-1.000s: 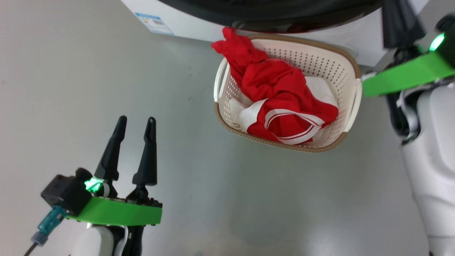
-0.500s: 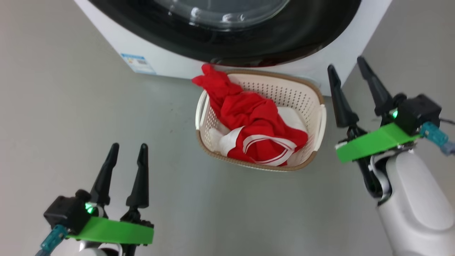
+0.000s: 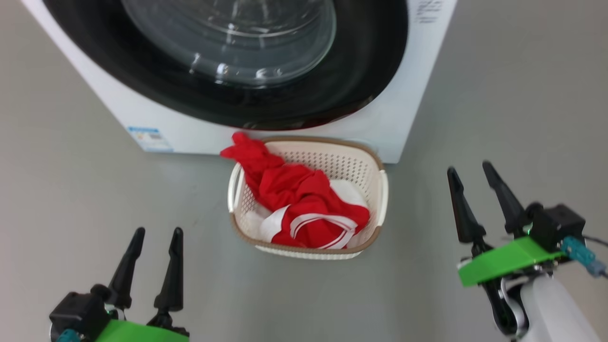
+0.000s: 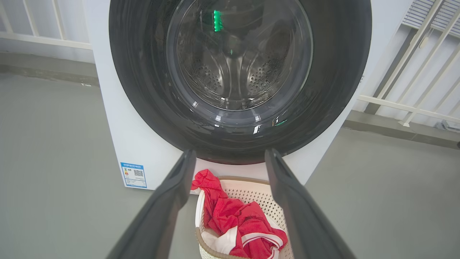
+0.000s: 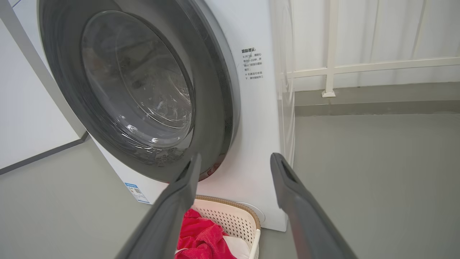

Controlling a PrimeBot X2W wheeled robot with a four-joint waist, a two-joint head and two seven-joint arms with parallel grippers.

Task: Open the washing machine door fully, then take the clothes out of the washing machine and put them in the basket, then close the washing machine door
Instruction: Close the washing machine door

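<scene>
Right pincer (image 3: 469, 167) now wide (door (image 3: 228, 42) closed)

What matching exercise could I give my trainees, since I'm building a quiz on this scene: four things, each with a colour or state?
Column one:
1. washing machine door
2. clothes
3. basket
4. right end effector

Column two:
A. open, holding nothing
B. cream-white with a brown rim
C. shut
D. red with white trim

Pairs: 1-C, 2-D, 3-B, 4-A.
</scene>
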